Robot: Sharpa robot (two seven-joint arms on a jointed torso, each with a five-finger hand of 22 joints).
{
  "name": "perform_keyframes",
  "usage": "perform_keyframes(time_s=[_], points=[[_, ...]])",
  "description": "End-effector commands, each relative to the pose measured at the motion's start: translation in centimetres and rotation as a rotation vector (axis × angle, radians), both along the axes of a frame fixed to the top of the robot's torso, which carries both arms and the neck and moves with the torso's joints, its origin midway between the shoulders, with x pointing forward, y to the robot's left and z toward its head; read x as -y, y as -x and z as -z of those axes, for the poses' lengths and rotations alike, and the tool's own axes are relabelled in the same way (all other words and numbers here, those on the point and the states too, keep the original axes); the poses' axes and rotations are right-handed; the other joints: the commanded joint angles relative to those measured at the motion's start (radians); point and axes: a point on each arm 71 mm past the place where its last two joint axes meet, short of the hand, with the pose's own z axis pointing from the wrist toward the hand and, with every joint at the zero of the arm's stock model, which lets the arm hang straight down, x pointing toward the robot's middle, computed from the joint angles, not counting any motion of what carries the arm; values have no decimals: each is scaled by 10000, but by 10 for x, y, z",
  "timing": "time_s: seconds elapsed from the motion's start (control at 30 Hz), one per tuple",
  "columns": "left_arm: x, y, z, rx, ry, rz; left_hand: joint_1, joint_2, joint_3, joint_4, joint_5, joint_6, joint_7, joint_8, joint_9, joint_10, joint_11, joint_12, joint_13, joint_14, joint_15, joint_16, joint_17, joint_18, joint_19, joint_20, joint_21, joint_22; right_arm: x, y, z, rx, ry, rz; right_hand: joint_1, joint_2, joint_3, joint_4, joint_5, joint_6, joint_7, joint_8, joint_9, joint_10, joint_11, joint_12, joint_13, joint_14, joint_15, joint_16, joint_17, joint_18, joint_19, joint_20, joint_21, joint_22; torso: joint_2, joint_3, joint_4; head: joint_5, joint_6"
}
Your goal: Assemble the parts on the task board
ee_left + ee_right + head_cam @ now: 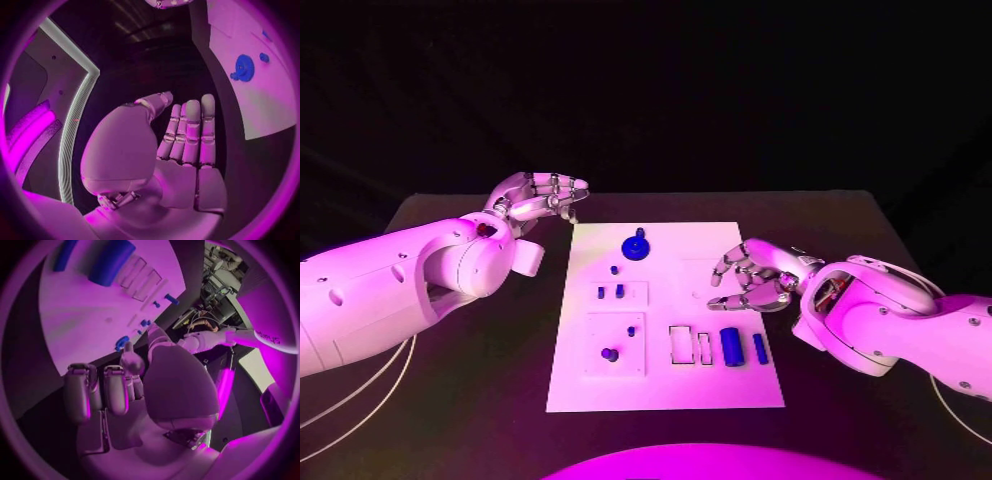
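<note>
Right, I see my left hand (538,195) hovering empty, fingers loosely curled, off the task board (668,385) at ten o'clock. My right hand (754,277) hangs empty, fingers curled, over the board's three o'clock edge; blue parts (730,347) lie below it.

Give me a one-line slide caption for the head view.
Both hands, left and right, hover empty beside the white task board.
</note>
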Motion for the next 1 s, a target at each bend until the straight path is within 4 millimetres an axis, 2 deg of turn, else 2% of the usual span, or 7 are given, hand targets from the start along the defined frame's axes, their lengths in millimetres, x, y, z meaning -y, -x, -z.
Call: perform_keyframes(time_s=[0.03,0.07,0.13,0.27,0.53,0.67,1.0], points=[[4,2,-2,186,153,275,-79,33,-61,22,-20,-94,1,48,15,-63,4,53,-15,-67,-4,49,-12,140,-21,81,-45,-15,11,8,10,-1316,455,545,-55,182,-215,28,-13,-27,-66,226,123,362,16,880,1154,675,-48,177,663,-177,790,-42,235,2111,-27,-15,-29,-207,-32],[4,3,-2,181,163,304,-79,33,-61,22,-20,-94,1,48,15,-63,4,53,-15,-67,-4,49,-12,140,-21,81,-45,-15,17,10,11,-1403,665,721,-155,238,-314,42,-43,-33,-61,290,153,523,-1,1130,1502,706,-45,244,855,-201,826,-43,331,2184,-35,-20,-39,-273,-35],[5,4,-2,173,174,339,-90,28,-70,31,-21,-104,3,51,14,-72,7,62,-15,-76,-1,49,-15,139,-27,84,-51,-18,22,13,14,-1509,914,906,-300,311,-465,50,-52,-48,-69,366,186,613,-4,1286,1734,727,-46,295,997,-227,865,-42,435,2263,-49,-29,-54,-305,-46],[7,5,-1,161,193,396,-90,28,-70,31,-21,-104,3,51,14,-72,7,62,-15,-76,-1,49,-15,139,-27,84,-51,-18,27,21,23,-1807,1261,1132,-503,426,-700,56,58,-62,-79,438,212,705,-12,1423,1953,746,-49,343,1136,-253,904,-44,538,2340,-75,-47,-63,-317,-97],[5,6,-1,140,177,378,-90,28,-70,31,-21,-104,3,51,14,-72,7,62,-15,-76,-1,49,-15,139,-27,84,-51,-18,26,31,39,-2214,1556,1327,-1036,533,-1125,74,-126,-20,-110,548,238,779,-34,1509,2133,766,-62,390,1278,-288,955,-51,672,2440,-65,-45,-58,-236,-158],[4,6,-1,123,164,363,-100,28,-77,40,-20,-113,5,56,14,-82,8,72,-16,-84,2,50,-18,138,-32,87,-58,-21,25,32,42,-2291,1657,1351,-1342,569,-1268,78,-192,179,-192,731,329,909,-98,1642,2334,781,-110,417,1364,-315,995,-82,777,2514,-64,-42,-55,-195,-168],[4,6,-1,103,163,380,-100,28,-77,40,-20,-113,5,56,14,-82,8,72,-16,-84,2,50,-18,138,-32,87,-58,-21,16,34,53,-2555,1726,1161,-1684,561,-1352,86,-269,285,-260,876,444,938,-160,1653,2388,791,-164,433,1425,-327,1013,-130,822,2546,-63,-40,-74,-136,-193]])
